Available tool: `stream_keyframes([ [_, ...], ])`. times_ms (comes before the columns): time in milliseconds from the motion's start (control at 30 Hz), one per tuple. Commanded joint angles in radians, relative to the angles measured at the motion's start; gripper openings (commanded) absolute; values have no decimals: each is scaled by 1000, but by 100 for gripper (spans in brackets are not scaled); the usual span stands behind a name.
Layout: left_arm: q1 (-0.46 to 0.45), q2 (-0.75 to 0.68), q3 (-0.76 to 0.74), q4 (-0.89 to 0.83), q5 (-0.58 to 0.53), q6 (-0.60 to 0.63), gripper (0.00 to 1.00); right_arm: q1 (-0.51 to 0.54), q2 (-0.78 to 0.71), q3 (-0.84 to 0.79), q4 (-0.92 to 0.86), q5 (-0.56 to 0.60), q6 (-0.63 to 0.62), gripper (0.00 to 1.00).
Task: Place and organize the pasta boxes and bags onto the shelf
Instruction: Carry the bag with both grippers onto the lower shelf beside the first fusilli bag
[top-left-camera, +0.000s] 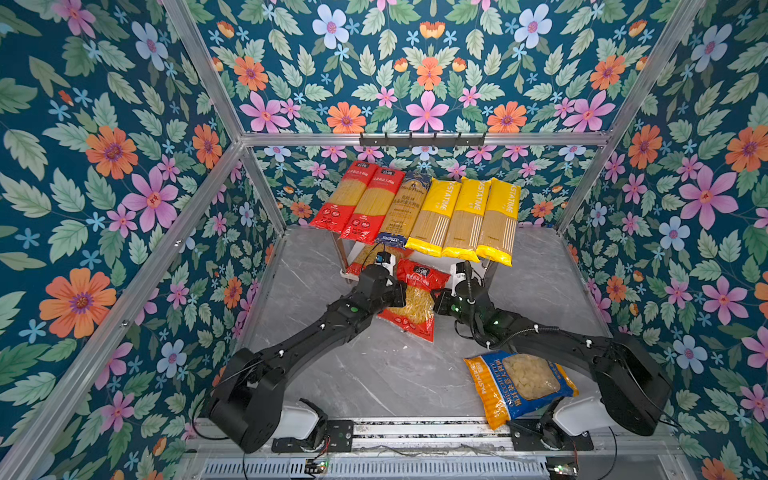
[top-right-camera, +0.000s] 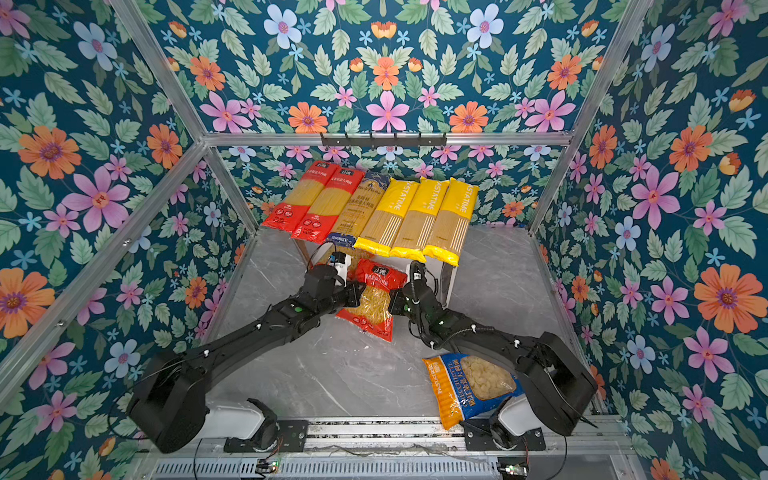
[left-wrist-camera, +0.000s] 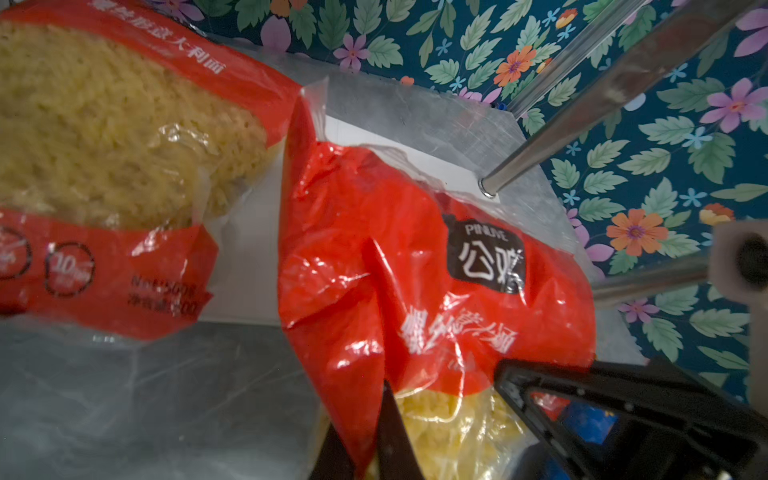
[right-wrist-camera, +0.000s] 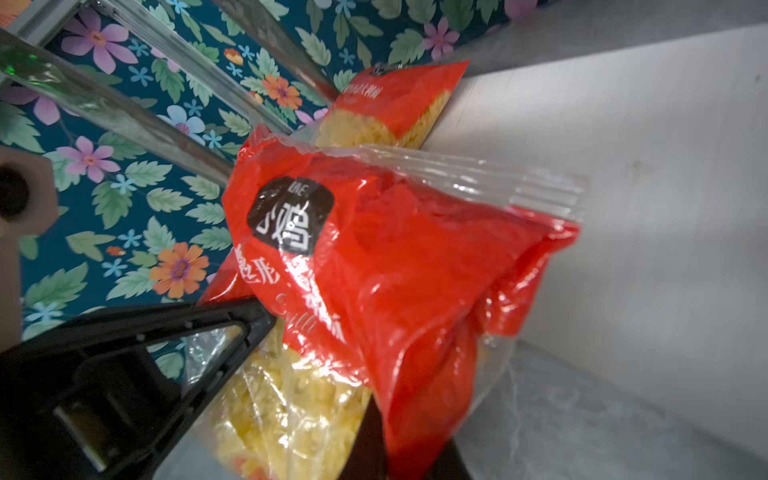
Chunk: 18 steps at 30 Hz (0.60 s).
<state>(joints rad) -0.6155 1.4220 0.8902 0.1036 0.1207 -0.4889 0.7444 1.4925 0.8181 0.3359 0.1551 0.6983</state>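
So, L gripper (top-left-camera: 400, 296) & R gripper (top-left-camera: 437, 302) pinch crinkly glossy macaroni bag (top-left-camera: 414, 309).

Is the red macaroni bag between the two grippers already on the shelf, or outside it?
Mostly outside: left gripper and right gripper pinch the red macaroni bag before the shelf; only its top reaches the lower tier.

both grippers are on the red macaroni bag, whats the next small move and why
Probably carry the red macaroni bag forward together onto the lower tier of the shelf. The left gripper and right gripper are shut on its side edges, it is just in front of that tier, and white board is bare beside the other macaroni bag there.
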Motion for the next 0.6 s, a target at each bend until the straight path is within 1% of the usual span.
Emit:
stream_keyframes([
  [0, 21, 76, 57, 156, -9, 56, 4, -21, 57, 29, 205, 142, -105, 15],
  [33, 25, 110, 81, 162, -4, 60, 4, -30, 74, 44, 204, 143, -116, 21],
  [100, 29, 164, 122, 171, 0, 64, 4, -44, 90, 67, 181, 145, -132, 30],
  [167, 35, 213, 161, 177, 9, 58, 3, -47, 88, 79, 155, 146, -150, 37],
  [267, 46, 285, 215, 164, -8, 51, 1, -47, 65, 87, 66, 151, -152, 48],
  [300, 52, 308, 233, 160, -17, 45, 1, -47, 52, 84, 29, 156, -142, 50],
  [400, 60, 359, 270, 173, -23, 42, 1, -44, 15, 52, -63, 127, -81, 50],
  [500, 62, 426, 345, 152, -5, 63, 1, -22, -26, -10, -74, 103, -38, 50],
  [567, 63, 461, 384, 135, -12, 72, 1, -1, -57, -38, -97, 104, -22, 50],
])
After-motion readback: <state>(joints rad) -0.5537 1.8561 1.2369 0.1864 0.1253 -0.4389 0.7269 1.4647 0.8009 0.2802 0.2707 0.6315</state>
